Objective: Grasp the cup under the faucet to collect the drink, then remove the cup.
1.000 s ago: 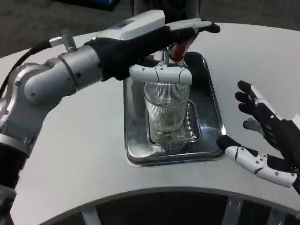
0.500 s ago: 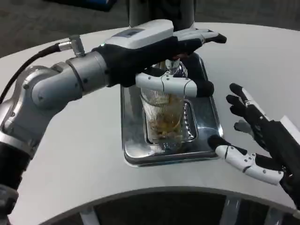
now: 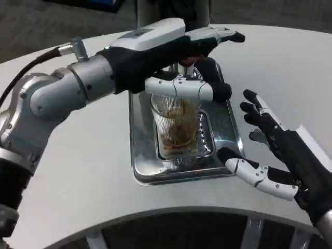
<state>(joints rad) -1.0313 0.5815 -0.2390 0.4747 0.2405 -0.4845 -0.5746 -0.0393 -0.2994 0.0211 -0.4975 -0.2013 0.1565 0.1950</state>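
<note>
Clear ribbed cup (image 3: 176, 127) holds amber drink on a shiny silver tray (image 3: 142, 166), white table (image 3: 78, 192).

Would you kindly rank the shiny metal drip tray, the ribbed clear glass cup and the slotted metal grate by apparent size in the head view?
1. Shiny metal drip tray, largest.
2. Ribbed clear glass cup.
3. Slotted metal grate; the cup hides much of it, so its rank against the cup is unsure.

No readable text, label, brand, number or sign anywhere. Faint small marks on the white back of the left hand (image 3: 171, 39), too blurred to read. Nothing legible on the ribbed cup (image 3: 176, 127) below that hand, on the steel tray (image 3: 140, 155) under it, or on the right hand (image 3: 277, 155) just beside the tray.
</note>
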